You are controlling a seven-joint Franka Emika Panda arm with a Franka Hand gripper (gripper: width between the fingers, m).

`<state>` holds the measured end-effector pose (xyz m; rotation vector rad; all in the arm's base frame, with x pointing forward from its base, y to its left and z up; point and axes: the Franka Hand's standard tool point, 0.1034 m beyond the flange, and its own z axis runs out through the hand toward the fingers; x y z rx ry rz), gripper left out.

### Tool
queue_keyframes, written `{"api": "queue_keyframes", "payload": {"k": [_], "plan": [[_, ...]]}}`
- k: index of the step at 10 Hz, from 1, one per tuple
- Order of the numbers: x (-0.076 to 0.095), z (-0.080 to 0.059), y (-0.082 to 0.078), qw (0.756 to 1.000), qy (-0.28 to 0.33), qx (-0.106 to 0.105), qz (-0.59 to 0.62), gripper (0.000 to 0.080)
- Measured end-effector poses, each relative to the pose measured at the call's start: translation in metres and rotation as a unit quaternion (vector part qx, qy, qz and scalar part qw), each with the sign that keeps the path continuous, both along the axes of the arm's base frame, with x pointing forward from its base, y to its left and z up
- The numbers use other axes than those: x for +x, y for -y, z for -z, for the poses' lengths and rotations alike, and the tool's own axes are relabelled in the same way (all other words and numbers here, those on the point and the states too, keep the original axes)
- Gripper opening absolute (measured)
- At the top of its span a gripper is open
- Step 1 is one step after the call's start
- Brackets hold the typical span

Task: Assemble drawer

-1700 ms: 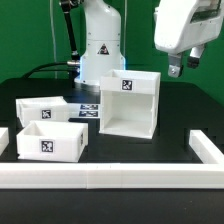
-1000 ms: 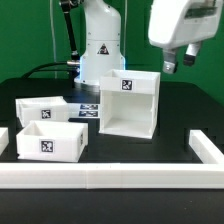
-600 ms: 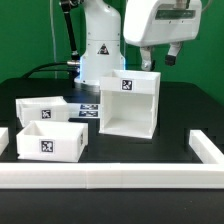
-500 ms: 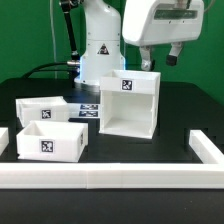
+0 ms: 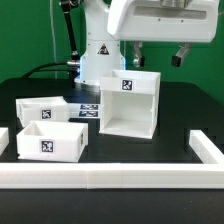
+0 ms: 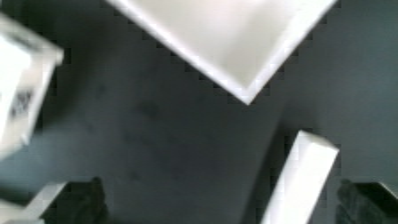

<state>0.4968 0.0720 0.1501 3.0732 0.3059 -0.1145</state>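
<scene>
The gripper (image 5: 157, 58) hangs in front of the casing (image 5: 130, 105) with its two dark fingers (image 5: 135, 55) spread wide and nothing between them. The top of its white body is cut off by the picture's edge. The fingertips stand clear of the casing's top, but this angle does not show how far in front of it they sit.

The casing stands upright on the black table (image 5: 185, 120), its open face toward the camera and a tag on its upper front edge. Well apart from it, toward the exterior view's left, are the two trays. The front tray (image 5: 50, 142) is open side up with a tag on its near wall. The rear tray (image 5: 40, 107) sits just behind it and is partly hidden by it. Between the rear tray and the casing lies the marker board (image 5: 88, 108), mostly covered from view. Low white bars (image 5: 110, 178) edge the table.

The wrist view is badly blurred. It shows a white wedge (image 6: 222, 35), a white strip (image 6: 302, 180) and a tagged white edge (image 6: 18, 80) over dark ground. Which part each belongs to cannot be told.
</scene>
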Motion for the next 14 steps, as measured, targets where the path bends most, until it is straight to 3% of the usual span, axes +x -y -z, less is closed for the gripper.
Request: {"api": "queue_keyframes", "payload": {"k": [1,3,4,7,9,11,14], "plan": [[-0.008,0.002,-0.001,0.999,0.003,-0.004,0.051,0.0649],[-0.023,0.012,-0.006,0.99,0.004,0.027,0.137,0.0649],[-0.031,0.017,-0.009,0.989,-0.002,0.031,0.142,0.0649],[-0.033,0.019,-0.011,0.989,-0.004,0.033,0.145,0.0649],[-0.041,0.018,-0.006,0.982,-0.005,0.048,0.18,0.0649],[-0.067,0.031,-0.006,0.975,-0.009,0.06,0.213,0.0649],[-0.078,0.048,-0.013,0.974,-0.01,0.056,0.217,0.0649]]}}
